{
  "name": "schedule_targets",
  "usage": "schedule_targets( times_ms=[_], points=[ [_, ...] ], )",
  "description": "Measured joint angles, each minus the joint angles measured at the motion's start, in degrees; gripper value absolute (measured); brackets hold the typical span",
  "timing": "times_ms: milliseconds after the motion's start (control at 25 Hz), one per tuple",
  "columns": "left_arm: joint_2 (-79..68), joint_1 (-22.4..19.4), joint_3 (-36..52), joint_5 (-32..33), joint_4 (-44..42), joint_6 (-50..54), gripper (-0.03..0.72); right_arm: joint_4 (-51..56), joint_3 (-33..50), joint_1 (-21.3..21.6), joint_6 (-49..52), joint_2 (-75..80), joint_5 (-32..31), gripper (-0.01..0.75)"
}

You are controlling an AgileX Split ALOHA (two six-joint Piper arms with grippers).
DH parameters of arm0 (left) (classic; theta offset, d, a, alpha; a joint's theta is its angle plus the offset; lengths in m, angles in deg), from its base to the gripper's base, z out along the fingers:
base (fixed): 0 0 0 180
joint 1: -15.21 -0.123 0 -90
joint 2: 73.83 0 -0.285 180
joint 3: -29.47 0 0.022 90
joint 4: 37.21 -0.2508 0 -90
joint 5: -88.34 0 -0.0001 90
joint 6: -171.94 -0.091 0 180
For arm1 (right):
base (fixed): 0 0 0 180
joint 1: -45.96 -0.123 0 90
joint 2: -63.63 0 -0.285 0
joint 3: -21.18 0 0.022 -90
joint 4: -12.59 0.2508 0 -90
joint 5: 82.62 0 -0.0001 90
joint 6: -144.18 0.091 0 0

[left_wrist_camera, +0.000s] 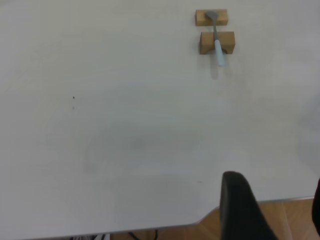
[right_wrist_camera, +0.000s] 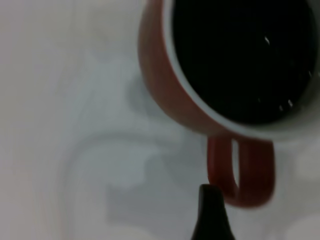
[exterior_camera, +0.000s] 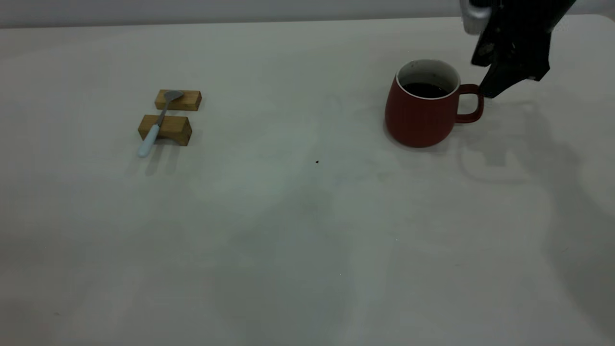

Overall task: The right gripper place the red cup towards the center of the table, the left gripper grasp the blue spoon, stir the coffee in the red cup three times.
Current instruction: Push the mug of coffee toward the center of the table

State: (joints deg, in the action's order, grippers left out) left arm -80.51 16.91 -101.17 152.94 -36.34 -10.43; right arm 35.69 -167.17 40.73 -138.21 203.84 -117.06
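The red cup (exterior_camera: pixel 420 113) stands at the right of the table (exterior_camera: pixel 298 230), upright, with dark coffee (exterior_camera: pixel 425 90) inside and its loop handle (exterior_camera: pixel 473 103) turned to the right. My right gripper (exterior_camera: pixel 490 89) hangs just beyond that handle, open and holding nothing. In the right wrist view one black finger (right_wrist_camera: pixel 210 215) sits close beside the handle (right_wrist_camera: pixel 242 172); the other finger is out of frame. The blue spoon (exterior_camera: pixel 156 125) lies across two wooden blocks at the left. My left gripper (left_wrist_camera: pixel 277 200) is open over the table's edge, far from the spoon (left_wrist_camera: pixel 218 42).
Two small wooden blocks (exterior_camera: pixel 166 129) (exterior_camera: pixel 178 100) carry the spoon, bowl on the farther one. A tiny dark speck (exterior_camera: pixel 317 162) lies near the table's middle. The wide stretch between blocks and cup is bare.
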Motion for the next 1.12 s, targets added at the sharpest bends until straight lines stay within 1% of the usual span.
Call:
schedule_targets(
  times_ms=[200,400,480,600,760,880,1120],
  points=[
    [0.00,0.00,0.00,0.05,0.00,0.00,0.423,4.88,-0.16,0.00,-7.64,2.19,0.29,0.572],
    [0.00,0.00,0.00,0.05,0.00,0.00,0.423,11.72,-0.16,-0.18,-14.84,4.52,3.12,0.572],
    [0.00,0.00,0.00,0.05,0.00,0.00,0.423,14.33,-0.16,-0.95,-17.97,4.84,4.15,0.572],
    [0.00,0.00,0.00,0.05,0.00,0.00,0.423,17.73,-0.16,-3.14,-19.28,5.35,5.92,0.572],
    [0.00,0.00,0.00,0.11,-0.04,0.06,0.423,19.04,-1.14,-6.48,-19.55,6.23,6.60,0.572],
    [0.00,0.00,0.00,0.11,-0.04,0.06,0.423,20.37,-3.01,-9.09,-19.62,7.52,6.60,0.572],
    [0.00,0.00,0.00,0.15,-0.04,0.06,0.423,26.75,-7.82,-14.53,-19.62,10.19,6.60,0.572]
  ],
)
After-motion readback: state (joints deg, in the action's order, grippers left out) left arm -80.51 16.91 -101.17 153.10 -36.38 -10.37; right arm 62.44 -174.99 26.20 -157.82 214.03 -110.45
